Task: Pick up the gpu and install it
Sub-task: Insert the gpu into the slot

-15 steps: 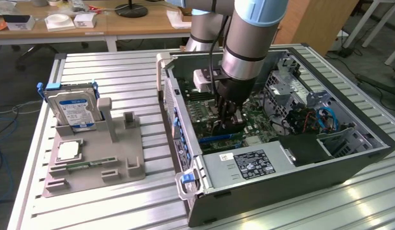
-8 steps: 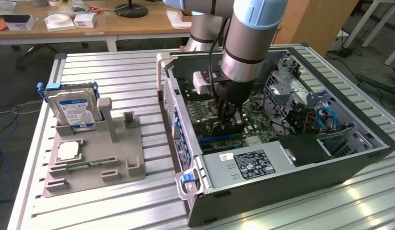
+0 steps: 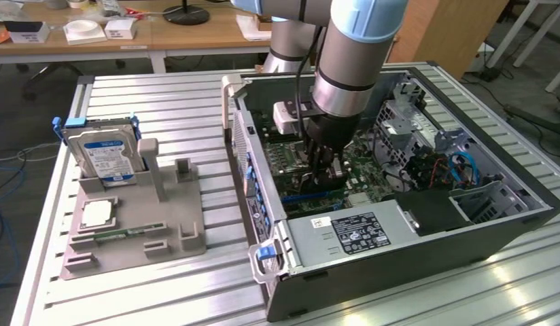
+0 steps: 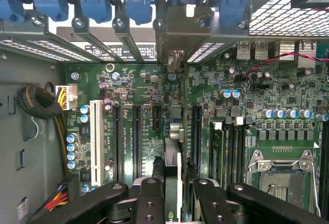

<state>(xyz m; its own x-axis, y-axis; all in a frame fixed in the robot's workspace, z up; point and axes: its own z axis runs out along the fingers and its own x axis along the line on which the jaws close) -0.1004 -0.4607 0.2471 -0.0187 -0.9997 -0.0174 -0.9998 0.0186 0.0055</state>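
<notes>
Open PC case (image 3: 497,224) lies on its side on a slatted metal table (image 3: 126,292); grey fixture tray (image 3: 185,234) w/ upright hard drive (image 3: 103,156) stands beside it, toward exterior view's left. Arm (image 3: 353,61) reaches down into case over green motherboard (image 4: 128,85). Gripper (image 4: 172,196) is closed edge-on around the gpu (image 4: 175,147), card held upright just above/at a blue expansion slot (image 4: 196,131); its metal bracket (image 4: 177,34) sits at the rear slot openings. Seating depth: can't tell.
</notes>
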